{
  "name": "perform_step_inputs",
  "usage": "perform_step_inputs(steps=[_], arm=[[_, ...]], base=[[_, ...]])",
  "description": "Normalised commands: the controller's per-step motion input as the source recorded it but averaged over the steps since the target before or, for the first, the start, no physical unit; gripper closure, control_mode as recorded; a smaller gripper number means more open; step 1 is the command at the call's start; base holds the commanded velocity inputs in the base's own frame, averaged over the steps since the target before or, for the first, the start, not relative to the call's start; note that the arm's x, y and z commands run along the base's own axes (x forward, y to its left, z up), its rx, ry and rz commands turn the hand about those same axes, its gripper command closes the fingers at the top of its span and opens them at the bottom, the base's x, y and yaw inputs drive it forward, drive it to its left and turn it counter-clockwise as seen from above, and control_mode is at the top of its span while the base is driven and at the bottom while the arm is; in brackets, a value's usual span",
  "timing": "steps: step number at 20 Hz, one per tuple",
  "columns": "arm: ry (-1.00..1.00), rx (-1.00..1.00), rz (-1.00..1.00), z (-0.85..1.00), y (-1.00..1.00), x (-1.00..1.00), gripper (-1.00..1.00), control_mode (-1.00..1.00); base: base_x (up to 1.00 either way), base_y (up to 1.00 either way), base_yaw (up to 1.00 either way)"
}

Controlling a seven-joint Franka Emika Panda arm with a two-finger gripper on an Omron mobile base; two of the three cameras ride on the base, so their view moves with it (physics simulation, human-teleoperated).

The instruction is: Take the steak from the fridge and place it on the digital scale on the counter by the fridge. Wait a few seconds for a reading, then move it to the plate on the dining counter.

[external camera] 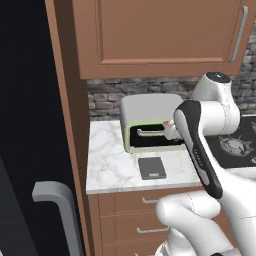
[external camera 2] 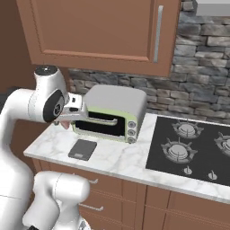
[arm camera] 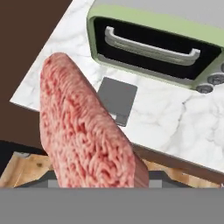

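Observation:
My gripper (arm camera: 98, 179) is shut on the steak (arm camera: 83, 131), a reddish-pink slab that stands on edge in the hand view and covers the fingertips. The gripper (external camera: 170, 131) hangs above the marble counter (external camera: 110, 165), in front of the toaster oven. A bit of pink steak (external camera 2: 66, 125) shows under the hand. The digital scale (external camera: 152, 168) (external camera 2: 82, 149) (arm camera: 116, 98), a flat dark grey pad, lies bare on the counter below and just beyond the steak. The black fridge (external camera: 25, 125) with its grey handle (external camera: 52, 192) stands at the left. The plate and dining counter are out of view.
A pale green-trimmed toaster oven (external camera: 150, 125) (external camera 2: 112, 112) (arm camera: 153, 39) stands right behind the scale. A black gas hob (external camera 2: 193, 148) lies to the right. Brown wall cupboards (external camera: 160, 35) hang above, with drawers (external camera: 145, 220) below the counter edge.

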Motion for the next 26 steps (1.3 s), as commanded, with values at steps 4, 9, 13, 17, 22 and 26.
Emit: perform_step_inputs(steps=[4,9,13,17,22,26], arm=[[0.32,0.15,0.00,-1.00,0.00,0.50,1.00,-1.00],[0.02,0.03,0.00,-0.87,0.00,0.08,1.00,-1.00],[0.00,-0.04,0.00,-0.75,0.00,0.31,1.00,-1.00],[0.00,-0.06,-0.06,-0.68,0.00,0.69,1.00,-1.00],[0.01,-0.02,-0.11,-0.45,0.01,0.91,1.00,-1.00],[0.05,0.00,-0.11,-0.32,0.00,0.70,1.00,-1.00]], base=[[0.00,0.00,0.00],[0.00,0.00,0.00],[0.00,0.00,0.00],[0.00,0.00,0.00],[0.00,0.00,0.00],[0.00,0.00,0.00]])
